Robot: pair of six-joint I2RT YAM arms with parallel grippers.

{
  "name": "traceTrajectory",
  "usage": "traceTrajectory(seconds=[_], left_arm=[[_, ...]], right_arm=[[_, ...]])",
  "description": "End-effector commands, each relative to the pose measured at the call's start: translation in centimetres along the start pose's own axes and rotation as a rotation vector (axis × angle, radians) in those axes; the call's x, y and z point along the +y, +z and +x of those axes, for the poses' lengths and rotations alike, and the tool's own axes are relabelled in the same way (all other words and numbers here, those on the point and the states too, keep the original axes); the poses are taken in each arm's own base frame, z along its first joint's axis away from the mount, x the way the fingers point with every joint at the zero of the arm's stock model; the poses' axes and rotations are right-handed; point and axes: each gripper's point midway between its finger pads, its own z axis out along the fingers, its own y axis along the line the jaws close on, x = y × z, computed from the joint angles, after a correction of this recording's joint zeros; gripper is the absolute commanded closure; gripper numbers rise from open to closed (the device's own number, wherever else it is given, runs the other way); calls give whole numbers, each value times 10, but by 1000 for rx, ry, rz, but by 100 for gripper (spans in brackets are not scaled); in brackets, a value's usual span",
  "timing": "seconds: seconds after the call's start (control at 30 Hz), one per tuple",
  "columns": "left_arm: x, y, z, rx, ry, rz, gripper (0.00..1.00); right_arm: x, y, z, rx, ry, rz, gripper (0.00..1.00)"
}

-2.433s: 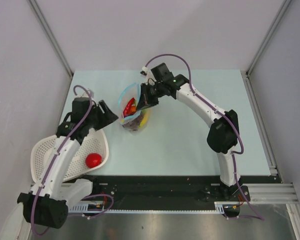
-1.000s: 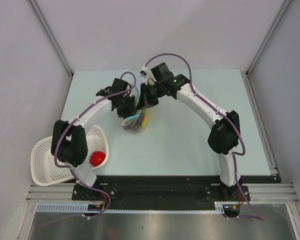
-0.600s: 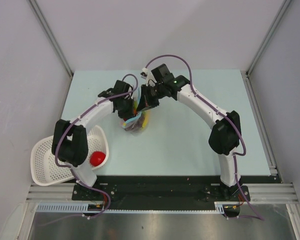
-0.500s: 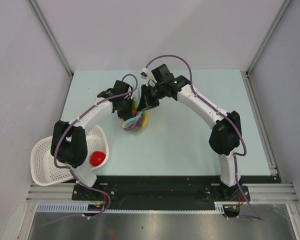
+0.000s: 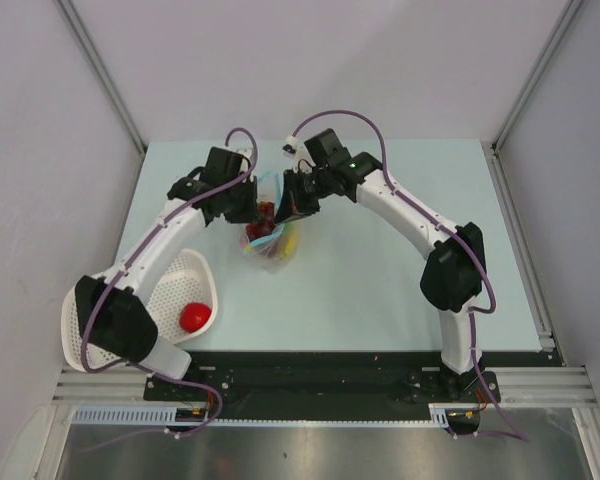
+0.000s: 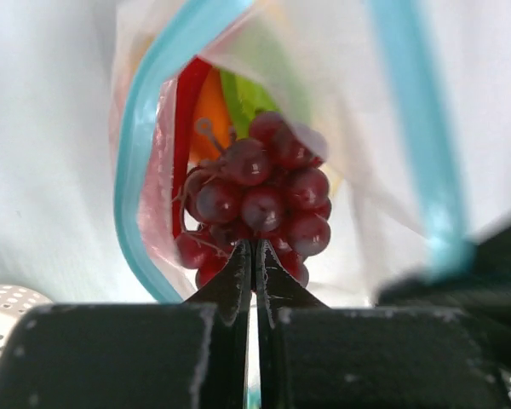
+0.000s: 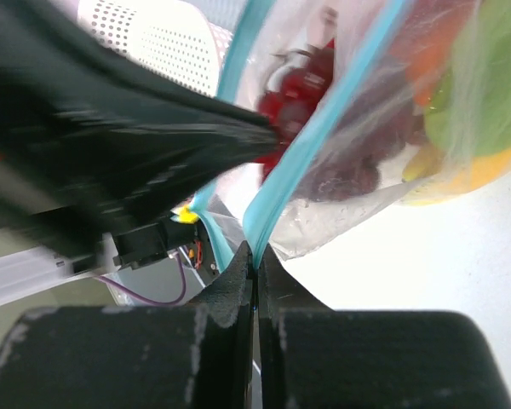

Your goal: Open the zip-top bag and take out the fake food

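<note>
**Grape bunch (image 6: 260, 200) at the mouth of the zip-top bag (image 5: 270, 245)**

Table (image 5: 400, 270), pale and flat, carries everything; white mesh basket (image 5: 195, 275) sits at its near left corner with a red round piece (image 5: 191, 317) lying in it. The bag stands towards the far side of the table's middle, well apart from the basket, its mouth open between the two grippers. Right gripper (image 7: 255, 251) is clenched on the teal zip strip (image 7: 322, 119) at the right side of the mouth. Left gripper (image 6: 252, 249) is closed, its fingers pressed together with the tips at the lowest grapes of the bunch; the bunch sits at the open mouth, ringed by the strip. Behind it in the bag lie an orange piece (image 6: 211, 102) and a green piece (image 6: 249, 92); a yellow piece (image 7: 460, 183) shows through the plastic lower down.
</note>
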Motion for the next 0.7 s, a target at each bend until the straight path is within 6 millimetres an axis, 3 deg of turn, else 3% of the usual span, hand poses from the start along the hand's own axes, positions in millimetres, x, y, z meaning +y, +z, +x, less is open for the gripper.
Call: traceTrajectory(seconds=[0.0,0.17,0.3,0.37,0.57,0.67], left_arm=[[-18,-61,-49,-219,-14,39,100],[-11,-95,-64,-329,-39,-6,100],[-13,-131,-76,-451,-66,10,100],[-4,-152,-78,-512,-92,-28,100],[46,-190,-56,-602,-173,-250,100],[75,-186,-28,-578,-235,-380,100]], right_arm=[[17,-17,-8,-46,-46,-32,100],[13,-17,-9,-49,-46,-28,100],[11,-15,-7,-40,-41,-27,100],[9,-14,-6,-35,-42,-26,100],[9,-13,-5,-27,-45,-33,100],[9,-13,-5,-25,-44,-35,100]])
